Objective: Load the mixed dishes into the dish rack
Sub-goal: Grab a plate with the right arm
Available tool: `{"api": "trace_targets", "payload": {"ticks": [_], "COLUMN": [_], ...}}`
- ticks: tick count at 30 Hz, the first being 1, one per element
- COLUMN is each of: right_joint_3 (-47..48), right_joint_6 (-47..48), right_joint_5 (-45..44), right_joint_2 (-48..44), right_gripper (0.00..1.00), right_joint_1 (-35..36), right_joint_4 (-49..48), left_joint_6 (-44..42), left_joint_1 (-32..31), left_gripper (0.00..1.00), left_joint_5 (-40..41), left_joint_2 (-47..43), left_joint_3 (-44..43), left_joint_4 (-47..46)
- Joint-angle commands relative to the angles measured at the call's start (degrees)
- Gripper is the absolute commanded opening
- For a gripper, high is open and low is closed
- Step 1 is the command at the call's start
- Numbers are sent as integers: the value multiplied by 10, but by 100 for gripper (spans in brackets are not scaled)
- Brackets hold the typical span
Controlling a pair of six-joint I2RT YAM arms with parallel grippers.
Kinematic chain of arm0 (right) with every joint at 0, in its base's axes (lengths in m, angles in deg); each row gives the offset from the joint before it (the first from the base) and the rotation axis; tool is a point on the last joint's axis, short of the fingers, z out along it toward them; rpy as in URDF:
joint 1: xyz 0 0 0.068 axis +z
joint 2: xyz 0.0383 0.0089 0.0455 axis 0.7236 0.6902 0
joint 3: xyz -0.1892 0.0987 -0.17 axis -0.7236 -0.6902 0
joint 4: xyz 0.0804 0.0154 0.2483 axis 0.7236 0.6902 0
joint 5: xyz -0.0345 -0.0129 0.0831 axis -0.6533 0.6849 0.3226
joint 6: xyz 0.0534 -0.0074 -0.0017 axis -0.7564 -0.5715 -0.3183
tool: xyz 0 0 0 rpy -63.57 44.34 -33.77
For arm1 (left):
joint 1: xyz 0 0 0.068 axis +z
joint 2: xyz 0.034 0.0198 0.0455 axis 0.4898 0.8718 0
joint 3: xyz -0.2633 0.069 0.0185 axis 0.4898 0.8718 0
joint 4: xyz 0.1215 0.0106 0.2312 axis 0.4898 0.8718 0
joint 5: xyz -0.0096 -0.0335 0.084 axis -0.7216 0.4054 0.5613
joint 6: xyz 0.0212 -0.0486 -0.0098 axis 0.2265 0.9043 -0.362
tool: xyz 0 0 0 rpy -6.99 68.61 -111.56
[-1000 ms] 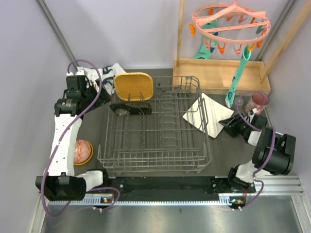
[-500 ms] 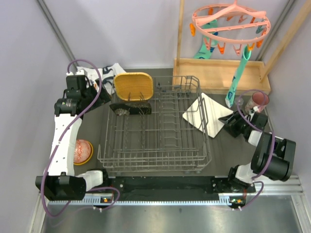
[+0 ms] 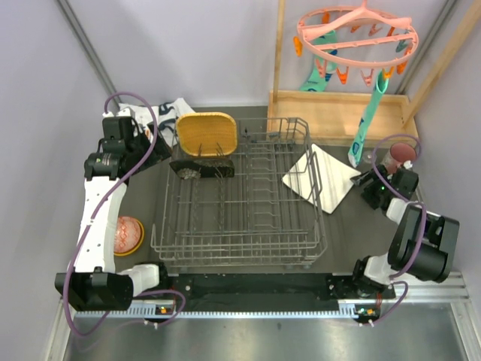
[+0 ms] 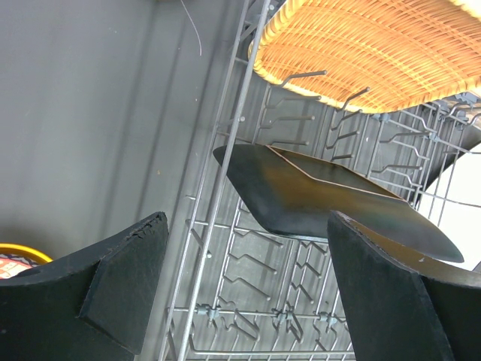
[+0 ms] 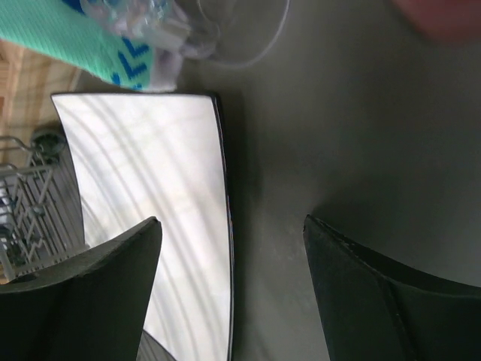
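The dish rack (image 3: 240, 203) fills the middle of the table. A yellow plate (image 3: 207, 134) stands on edge at its far left corner, and a black plate (image 3: 201, 168) leans just in front of it. My left gripper (image 3: 154, 147) hangs open beside that corner; its wrist view shows the black plate (image 4: 323, 199) and yellow plate (image 4: 376, 41) beyond the open left gripper (image 4: 248, 293). A pale plate (image 3: 322, 177) leans on the rack's right side. My right gripper (image 3: 373, 188) is open just right of it. The pale plate (image 5: 150, 195) shows its edge between the fingers of the right gripper (image 5: 233, 301), untouched.
An orange bowl (image 3: 128, 235) sits on the table left of the rack. A pink cup (image 3: 400, 154) and a clear glass (image 5: 233, 30) stand behind my right gripper. Teal socks (image 3: 368, 124) hang from a pink hanger (image 3: 357, 34) over a wooden tray (image 3: 338, 116). A printed cloth (image 3: 169, 113) lies far left.
My right gripper has opened and drawn back to the right, away from the pale plate, which stays leaning on the rack. The left arm has not moved.
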Motion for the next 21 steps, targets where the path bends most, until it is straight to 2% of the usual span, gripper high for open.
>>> {"api": "trace_targets", "payload": {"ticks": [1, 6, 21], "right_joint_3": [17, 42, 23], "right_joint_6": [-12, -25, -86], "right_joint_5": [-30, 9, 112], "right_joint_2": [50, 97, 174], "right_gripper": [77, 78, 78], "right_joint_1": [4, 4, 10], "right_joint_4": [-22, -47, -182], "left_joint_6": [-6, -4, 0], "left_joint_1": [3, 3, 3], "left_gripper": [91, 91, 91], "left_joint_5": [10, 9, 9], "left_joint_2": [-10, -12, -15], "left_joint_3": [6, 11, 13], "left_joint_4": [-23, -26, -25]}}
